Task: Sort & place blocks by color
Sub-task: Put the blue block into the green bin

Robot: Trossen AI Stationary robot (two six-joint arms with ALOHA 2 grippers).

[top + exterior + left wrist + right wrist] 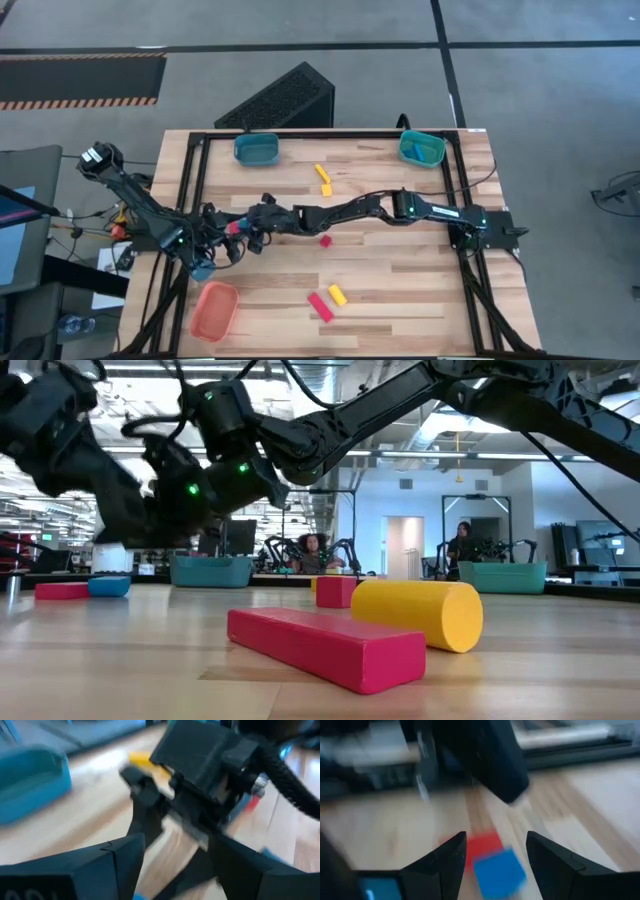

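Both grippers meet left of the table's centre. My right gripper (pixel 248 228) (pixel 495 865) reaches in from the right and is open. A red block (pixel 481 845) and a blue block (pixel 499 872) lie on the wood between its fingers; I see no touch. These are the red block (pixel 60 590) and blue block (pixel 108 586) in the low view. My left gripper (pixel 222 243) (pixel 175 865) is open, facing the right gripper close up. A red cube (pixel 325 240), two yellow blocks (pixel 323 180), a red bar (pixel 325 645) and a yellow cylinder (pixel 420 612) lie loose.
Two teal trays (pixel 257 150) (pixel 422 148) stand at the far edge and an orange tray (pixel 213 310) at the near left corner. A black frame (pixel 190 180) runs around the table. The red bar (pixel 320 307) and yellow cylinder (pixel 337 294) lie near the front edge. People sit in the room behind.
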